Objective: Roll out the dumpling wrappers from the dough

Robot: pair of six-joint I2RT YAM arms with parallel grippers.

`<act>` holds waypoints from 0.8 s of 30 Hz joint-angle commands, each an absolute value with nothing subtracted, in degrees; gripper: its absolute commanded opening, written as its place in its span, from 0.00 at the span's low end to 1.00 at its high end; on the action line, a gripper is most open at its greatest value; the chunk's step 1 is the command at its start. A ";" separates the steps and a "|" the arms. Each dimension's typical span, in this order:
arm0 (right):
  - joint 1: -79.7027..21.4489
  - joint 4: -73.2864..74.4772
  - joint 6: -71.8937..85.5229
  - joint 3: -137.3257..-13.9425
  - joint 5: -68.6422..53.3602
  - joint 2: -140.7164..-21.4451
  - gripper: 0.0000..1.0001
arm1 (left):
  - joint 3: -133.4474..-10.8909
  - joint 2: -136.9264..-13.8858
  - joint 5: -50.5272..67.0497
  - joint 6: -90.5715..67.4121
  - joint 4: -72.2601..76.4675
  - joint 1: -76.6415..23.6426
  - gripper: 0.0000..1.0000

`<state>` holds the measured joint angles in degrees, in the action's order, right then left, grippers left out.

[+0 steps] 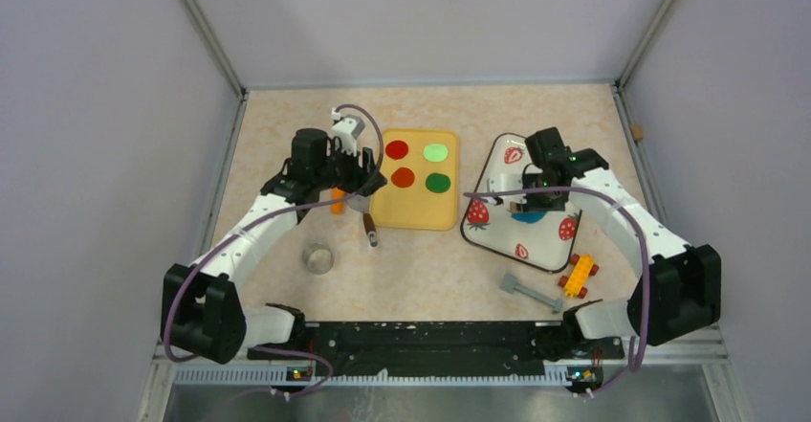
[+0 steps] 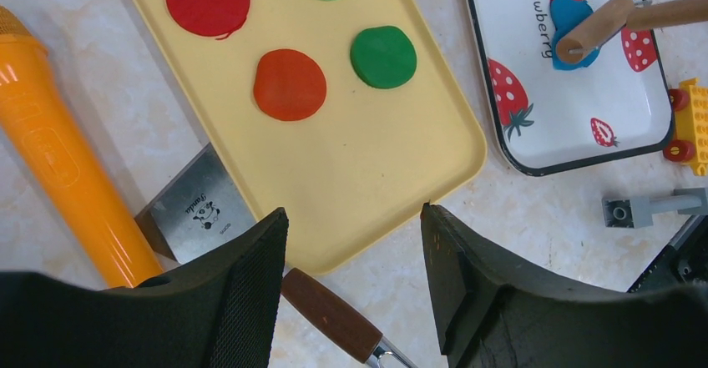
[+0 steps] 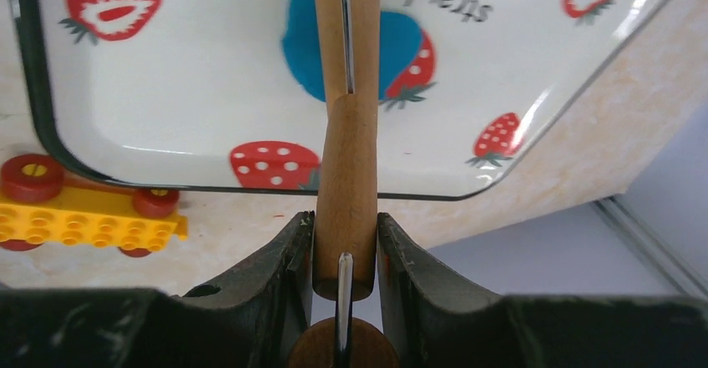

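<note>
On a beige speckled table [image 1: 430, 269], flattened bright-blue clay dough [image 3: 305, 51] lies on a white strawberry-printed plate [image 3: 167, 93], right of centre in the top view. The right gripper [image 3: 345, 234] is clamped on a wooden rolling pin [image 3: 346, 159] reaching across it. The left gripper [image 2: 355, 218] hangs with jaws apart over the left edge of a yellow plastic tray [image 2: 401, 159].

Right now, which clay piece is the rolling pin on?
The blue dough on the strawberry plate, under the rolling pin held by the right pincer. The red and green discs lie apart on the yellow tray.
</note>
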<state>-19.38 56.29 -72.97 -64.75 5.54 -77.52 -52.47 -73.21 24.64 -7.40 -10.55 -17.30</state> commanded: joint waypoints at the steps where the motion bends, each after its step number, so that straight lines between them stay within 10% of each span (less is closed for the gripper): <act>1: -18.93 60.61 -76.34 -58.55 1.90 -73.71 0.00 | -51.35 -70.81 25.31 -7.48 -9.02 -16.71 0.63; 11: -20.49 73.83 -75.60 -51.67 -0.85 -73.96 0.00 | -50.73 -71.21 25.83 -8.61 -7.73 -16.00 0.63; 24: -19.43 60.19 -69.81 -76.73 5.43 -78.63 0.00 | -51.00 -71.78 25.82 -8.69 -7.31 -15.56 0.63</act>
<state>-20.16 66.30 -71.33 -73.63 3.84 -77.36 -50.89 -72.84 24.71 -7.86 -10.26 -15.88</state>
